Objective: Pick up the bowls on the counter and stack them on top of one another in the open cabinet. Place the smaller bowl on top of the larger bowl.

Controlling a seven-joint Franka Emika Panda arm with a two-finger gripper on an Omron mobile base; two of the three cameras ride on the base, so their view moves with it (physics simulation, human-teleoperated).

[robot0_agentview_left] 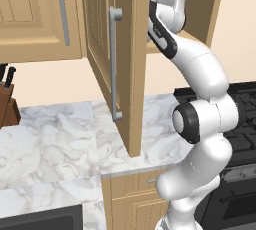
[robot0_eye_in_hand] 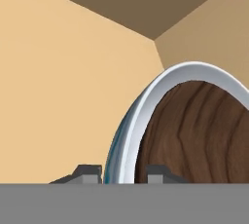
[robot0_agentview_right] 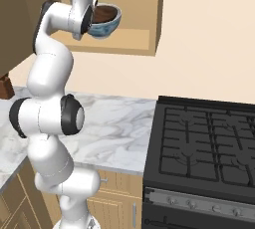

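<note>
My gripper (robot0_agentview_right: pixel 92 22) is raised into the open cabinet (robot0_agentview_right: pixel 130 42) and is shut on the rim of the larger bowl (robot0_agentview_right: pixel 105 29), white with pale-blue markings. The bowl hangs tilted just above the bare wooden shelf. The smaller bowl (robot0_agentview_right: pixel 104 14), dark brown, sits nested inside it. In the hand view my gripper (robot0_eye_in_hand: pixel 124 172) straddles the white rim of the larger bowl (robot0_eye_in_hand: pixel 133 135): one fingertip (robot0_eye_in_hand: pixel 90 172) is outside it, the other on the wood-grained inside of the smaller bowl (robot0_eye_in_hand: pixel 204 135). The cabinet's back wall and ceiling lie behind.
The cabinet door (robot0_agentview_left: pixel 100 34) with its long grey handle (robot0_agentview_left: pixel 114 64) stands open to the arm's left. The marble counter (robot0_agentview_right: pixel 117 121) lies below, with a black stove (robot0_agentview_right: pixel 209 143) to its right. A knife block (robot0_agentview_left: pixel 6 101) stands at the far left, under a closed wall cabinet (robot0_agentview_left: pixel 30 14).
</note>
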